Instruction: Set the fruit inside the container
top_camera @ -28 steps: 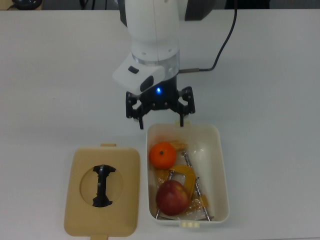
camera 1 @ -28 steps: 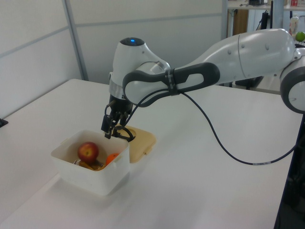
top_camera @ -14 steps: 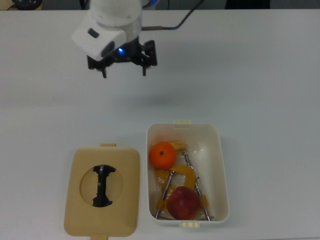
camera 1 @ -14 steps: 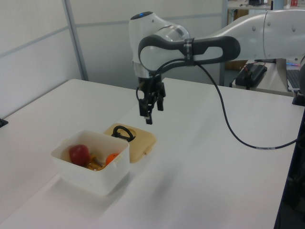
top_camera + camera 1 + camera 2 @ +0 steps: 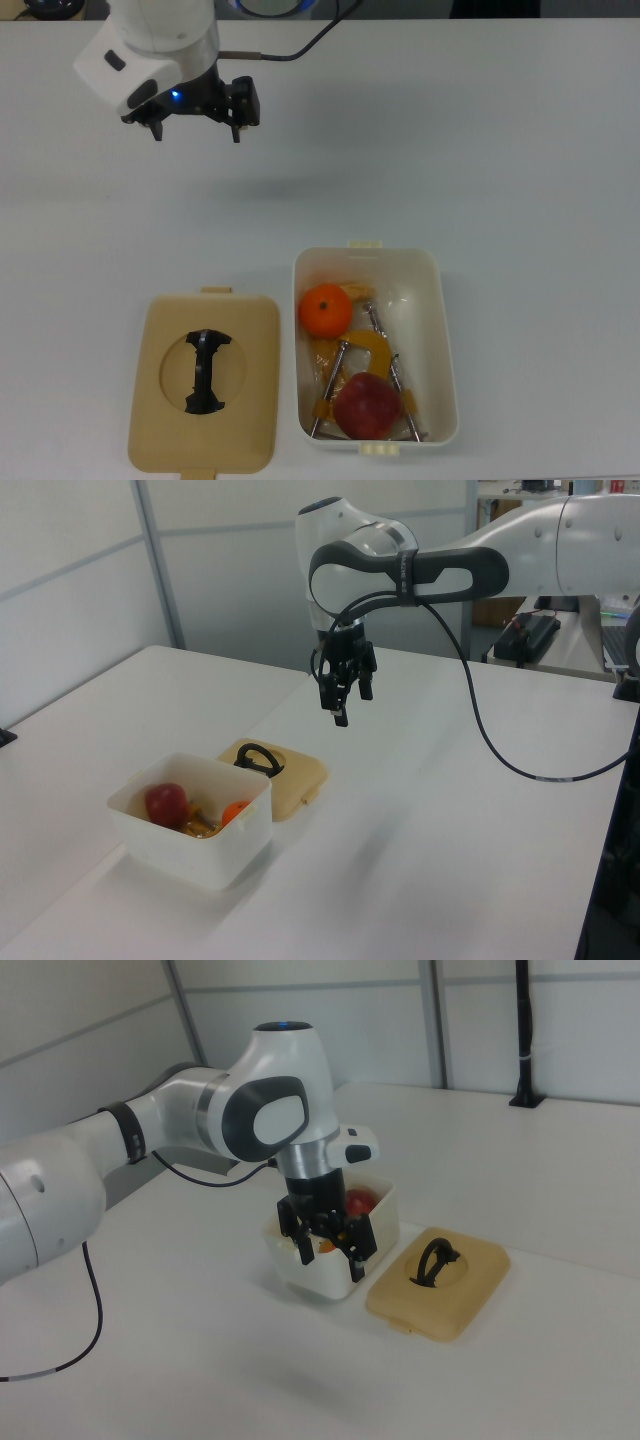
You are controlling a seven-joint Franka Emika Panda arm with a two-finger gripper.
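- Fruit first: the dark red round apple (image 5: 366, 406) and the bright orange mandarin (image 5: 325, 310) both lie inside the cream-white rectangular plastic tub (image 5: 445, 340), the mandarin at the end nearer the arm in the top view, the apple at the far end.
- Under and between them lies an orange-yellow metal C-clamp (image 5: 367, 350).
- Beside the tub, on the top view's left, sits the flat tan lid with a black handle (image 5: 205, 380).
- The black two-finger gripper (image 5: 197, 118) hangs in the air well apart from the tub, fingers spread and holding nothing.
- Judged from this, the placing looks done; no fruit shows on the white table (image 5: 500, 150), so the next move calls only for parking clear.
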